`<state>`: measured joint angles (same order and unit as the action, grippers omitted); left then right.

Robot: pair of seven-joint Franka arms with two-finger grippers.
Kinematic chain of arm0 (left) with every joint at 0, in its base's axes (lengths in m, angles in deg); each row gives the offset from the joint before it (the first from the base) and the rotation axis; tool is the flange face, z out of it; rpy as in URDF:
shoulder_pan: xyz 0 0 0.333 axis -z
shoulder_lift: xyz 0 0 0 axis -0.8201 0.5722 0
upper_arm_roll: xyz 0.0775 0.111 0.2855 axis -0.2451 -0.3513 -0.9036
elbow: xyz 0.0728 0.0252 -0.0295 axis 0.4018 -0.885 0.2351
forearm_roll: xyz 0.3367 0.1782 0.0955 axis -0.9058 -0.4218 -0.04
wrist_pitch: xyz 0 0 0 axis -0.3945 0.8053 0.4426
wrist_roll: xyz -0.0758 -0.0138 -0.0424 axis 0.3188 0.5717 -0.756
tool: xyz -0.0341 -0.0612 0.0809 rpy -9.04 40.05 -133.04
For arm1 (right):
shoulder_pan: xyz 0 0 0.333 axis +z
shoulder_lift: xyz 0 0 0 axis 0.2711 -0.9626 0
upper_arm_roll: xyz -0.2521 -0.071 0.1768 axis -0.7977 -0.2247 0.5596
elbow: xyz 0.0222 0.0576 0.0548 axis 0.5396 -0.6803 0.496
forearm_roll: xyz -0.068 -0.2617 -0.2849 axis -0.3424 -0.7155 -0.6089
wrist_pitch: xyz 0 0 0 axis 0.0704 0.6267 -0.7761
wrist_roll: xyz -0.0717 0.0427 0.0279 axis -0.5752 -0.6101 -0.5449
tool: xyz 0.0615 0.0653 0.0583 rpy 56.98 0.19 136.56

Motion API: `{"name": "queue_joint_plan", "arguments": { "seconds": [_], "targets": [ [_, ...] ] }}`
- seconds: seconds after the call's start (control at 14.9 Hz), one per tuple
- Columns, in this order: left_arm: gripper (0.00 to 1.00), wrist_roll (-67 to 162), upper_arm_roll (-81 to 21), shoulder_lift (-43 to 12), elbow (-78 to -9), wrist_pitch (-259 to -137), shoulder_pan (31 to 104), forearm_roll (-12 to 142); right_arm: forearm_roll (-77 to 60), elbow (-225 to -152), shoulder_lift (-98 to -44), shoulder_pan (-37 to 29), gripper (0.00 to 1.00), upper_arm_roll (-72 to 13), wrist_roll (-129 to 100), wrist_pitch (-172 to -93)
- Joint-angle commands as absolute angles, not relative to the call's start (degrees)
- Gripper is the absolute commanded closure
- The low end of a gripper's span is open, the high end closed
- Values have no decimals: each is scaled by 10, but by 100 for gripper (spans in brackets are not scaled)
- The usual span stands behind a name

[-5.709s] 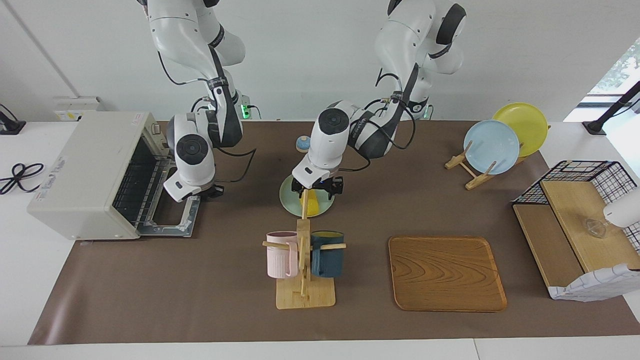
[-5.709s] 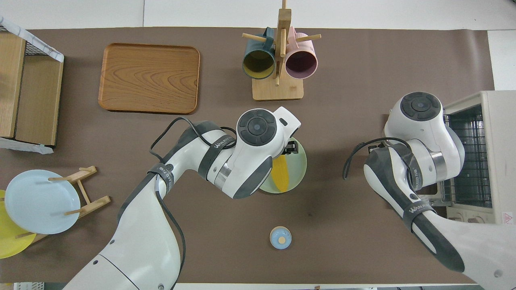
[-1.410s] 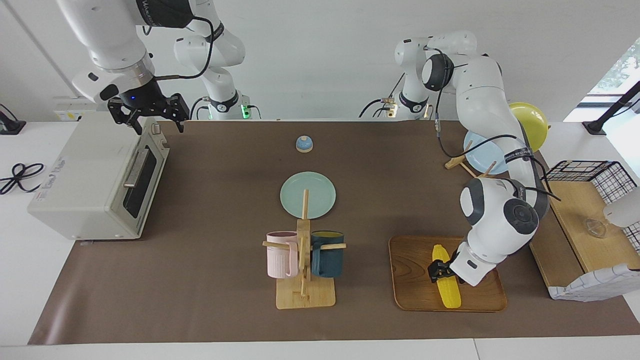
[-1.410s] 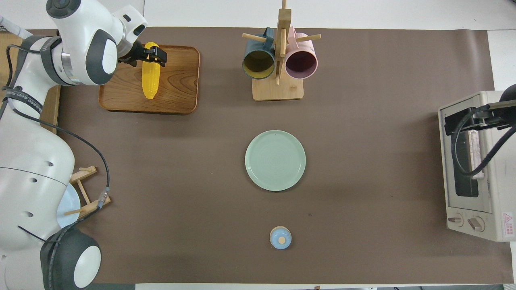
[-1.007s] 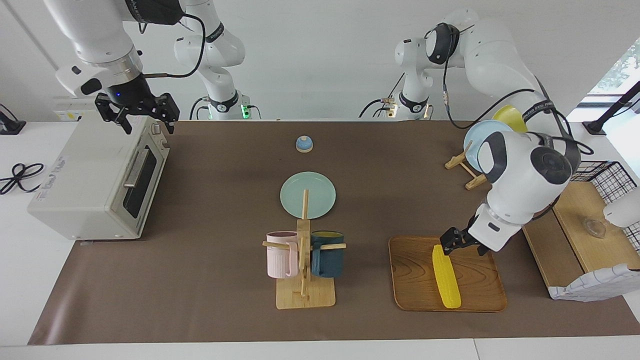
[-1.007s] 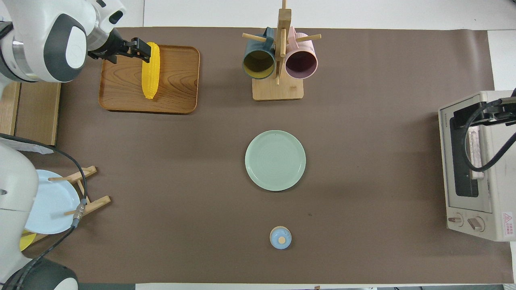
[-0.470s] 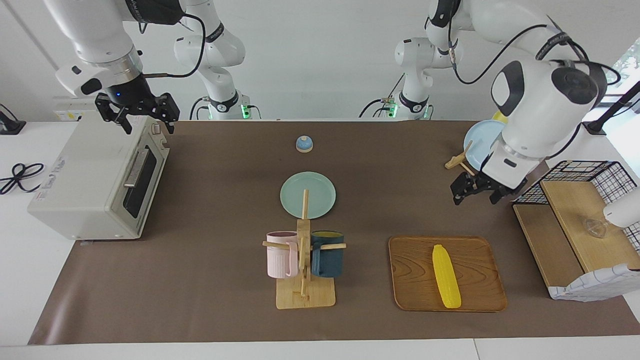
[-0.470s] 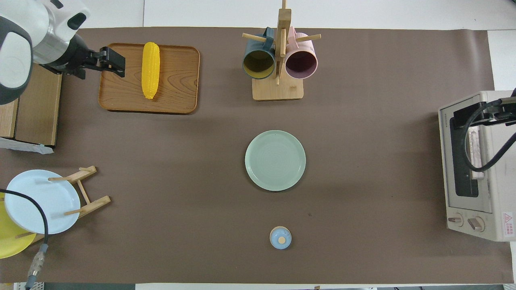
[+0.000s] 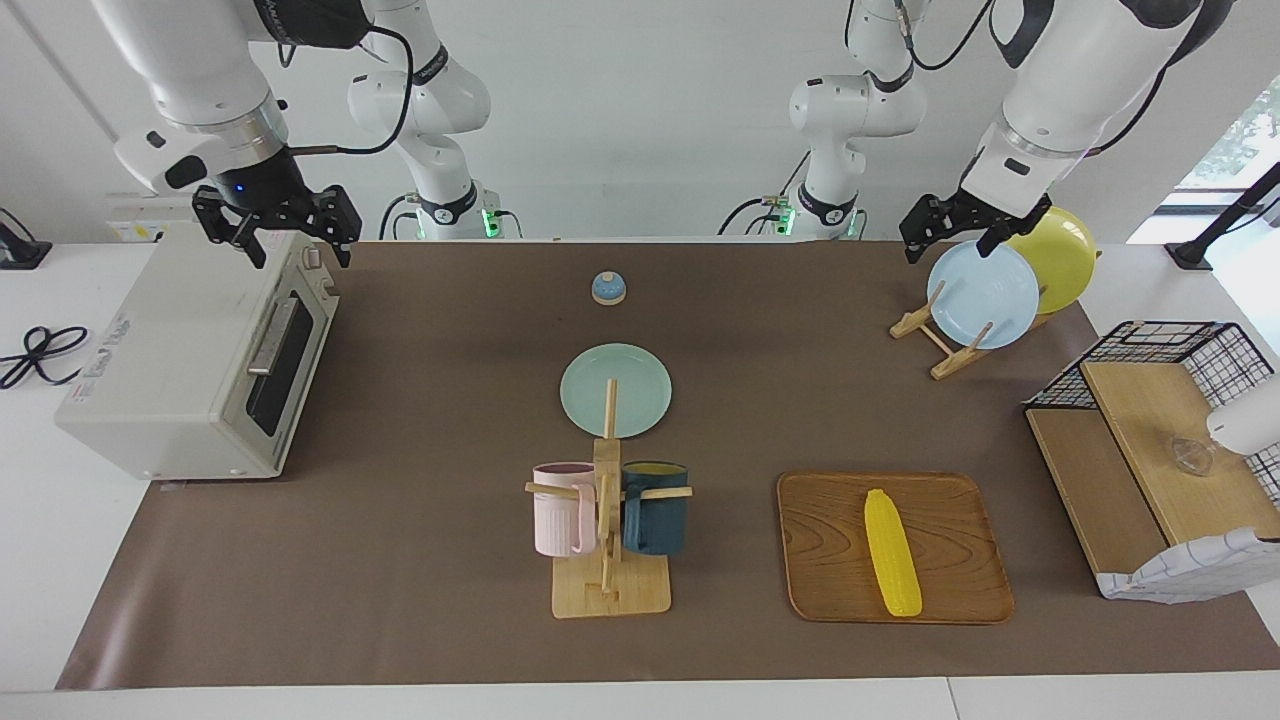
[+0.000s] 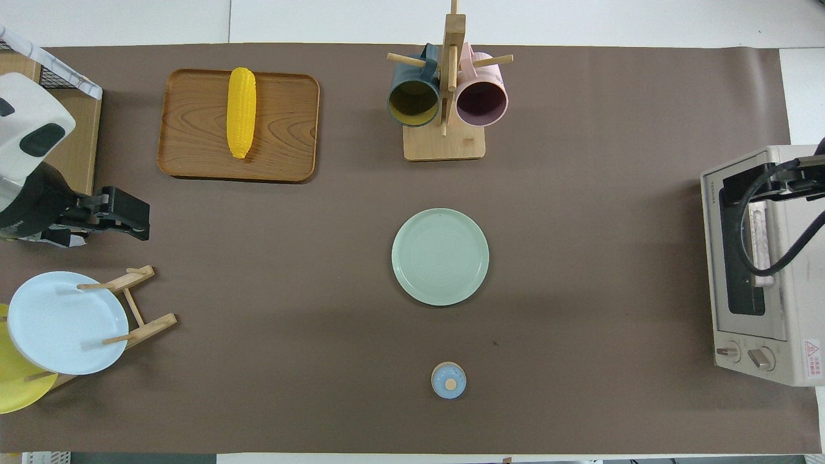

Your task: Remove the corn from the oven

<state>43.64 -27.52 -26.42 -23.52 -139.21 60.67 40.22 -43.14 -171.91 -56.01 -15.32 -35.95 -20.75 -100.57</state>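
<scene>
Facing view. Corn (image 9: 891,551): lying on wooden tray (image 9: 830,590), 4 o'clock of table. Oven (image 9: 190,350): 9 o'clock, door shut. Left gripper (image 9: 968,229): spread, empty, over plate rack (image 9: 935,345). Right gripper (image 9: 277,230): spread, empty, over oven. Task judged complete.

Robot lab w/ mock kitchen setup: two white arms (image 9: 850,100) bolted at upper edge, bare white walls, brown mat (image 9: 420,400) over table; oven (image 9: 190,350) left, mug rack (image 9: 608,530) centre, plates (image 9: 985,290) upper right.
</scene>
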Motion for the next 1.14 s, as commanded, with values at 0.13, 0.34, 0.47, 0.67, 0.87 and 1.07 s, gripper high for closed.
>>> {"name": "queue_joint_plan", "arguments": {
  "seconds": [0.13,0.34,0.47,0.67,0.87,1.07],
  "targets": [
    [0,435,-262,-255,-212,-1426,572,453,-421,-1716,-560,-158,0,-357,-213,-1007],
    [0,434,-263,-263,-247,-1443,578,450,-421,-1716,-560,-158,0,-357,-212,-1007],
    [0,431,-263,-266,-263,-1449,580,446,-421,-1716,-560,-158,0,-357,-212,-1007],
    [0,427,-260,-260,-249,-1443,581,411,-421,-1716,-560,-158,0,-357,-212,-1008],
    [0,426,-256,-261,-248,-1444,580,410,-421,-1716,-560,-158,0,-357,-212,-1008],
    [0,427,-256,-263,-249,-1443,579,412,-421,-1716,-560,-158,0,-356,-212,-1008]
  ]
}}
